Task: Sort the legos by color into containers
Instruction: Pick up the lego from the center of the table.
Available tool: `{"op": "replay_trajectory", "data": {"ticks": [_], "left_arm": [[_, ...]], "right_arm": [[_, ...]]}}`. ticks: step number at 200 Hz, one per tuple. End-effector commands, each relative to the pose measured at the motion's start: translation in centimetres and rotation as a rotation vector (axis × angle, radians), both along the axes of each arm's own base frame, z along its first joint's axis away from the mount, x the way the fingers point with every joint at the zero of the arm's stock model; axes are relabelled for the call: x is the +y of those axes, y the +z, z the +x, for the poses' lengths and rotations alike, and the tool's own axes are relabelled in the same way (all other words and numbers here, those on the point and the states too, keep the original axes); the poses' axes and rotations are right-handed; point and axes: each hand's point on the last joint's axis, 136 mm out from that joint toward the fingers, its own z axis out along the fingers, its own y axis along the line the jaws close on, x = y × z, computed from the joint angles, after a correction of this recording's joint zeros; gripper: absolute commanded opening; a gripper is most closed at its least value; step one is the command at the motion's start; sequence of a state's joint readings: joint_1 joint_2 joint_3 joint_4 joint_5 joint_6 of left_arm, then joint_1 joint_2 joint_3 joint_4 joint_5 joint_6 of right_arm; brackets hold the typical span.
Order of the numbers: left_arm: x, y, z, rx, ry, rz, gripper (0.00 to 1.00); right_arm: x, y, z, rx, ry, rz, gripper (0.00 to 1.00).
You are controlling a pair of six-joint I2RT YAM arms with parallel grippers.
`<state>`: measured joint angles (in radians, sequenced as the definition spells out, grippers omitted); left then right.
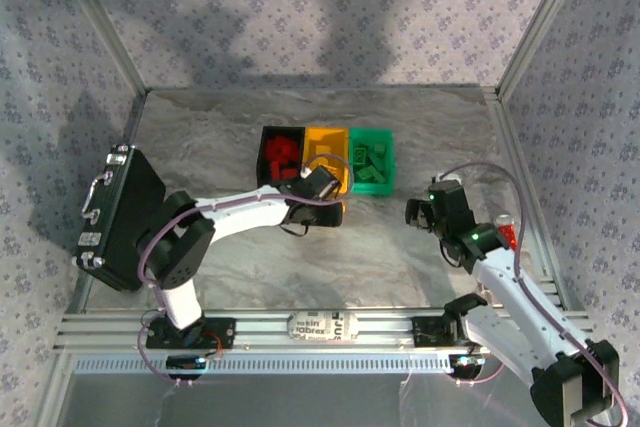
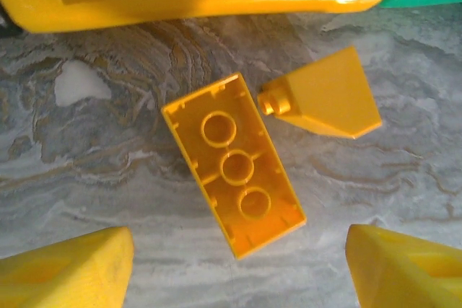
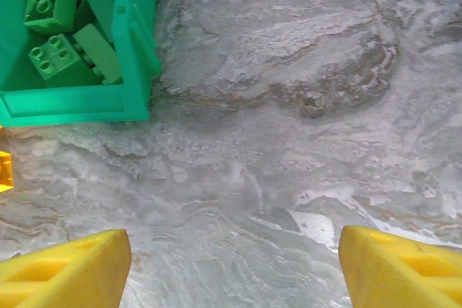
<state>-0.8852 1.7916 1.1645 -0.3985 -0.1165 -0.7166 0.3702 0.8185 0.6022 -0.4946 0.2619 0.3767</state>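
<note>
Yellow upside-down brick (image 2: 234, 171) and sloped brick (image 2: 328, 102) lie in the middle of the table (image 2: 86, 178), just beside the yellow bin (image 2: 180, 1). I see my left gripper (image 2: 238, 268) above them, jaws spread, touching neither; right gripper (image 3: 234, 265) hangs spread near the green bin (image 3: 72, 106).

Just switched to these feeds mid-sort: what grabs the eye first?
Three bins in a row mid-table: the black bin holds red bricks, the yellow bin sits between, the green bin holds green bricks. The left wrist view has a hollow-side-up yellow brick and a sloped yellow brick loose on the marble tabletop by the yellow bin, the left gripper above them, jaws open.
</note>
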Motion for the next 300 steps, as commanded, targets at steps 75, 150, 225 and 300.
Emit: {"op": "replay_trajectory", "data": {"ticks": [75,150,225,300], "left_arm": [[0.4,-3.3,2.2,0.063,0.024,0.145,0.59],[1.4,-2.6,1.5,0.049,0.025,0.153,0.27],[1.2,4.9,1.0,-0.108,-0.013,0.035,0.25],[-0.8,10.3,7.5,-0.201,-0.082,0.019,0.26]], "right_arm": [[-2.6,0.8,-1.0,-0.061,-0.102,-0.019,0.80],[-3.6,1.0,-1.1,-0.080,-0.143,-0.030,0.80],[-3.9,1.2,-1.3,-0.098,-0.160,-0.021,0.80],[-4.5,1.7,-2.0,-0.134,-0.182,-0.012,0.80]]}}
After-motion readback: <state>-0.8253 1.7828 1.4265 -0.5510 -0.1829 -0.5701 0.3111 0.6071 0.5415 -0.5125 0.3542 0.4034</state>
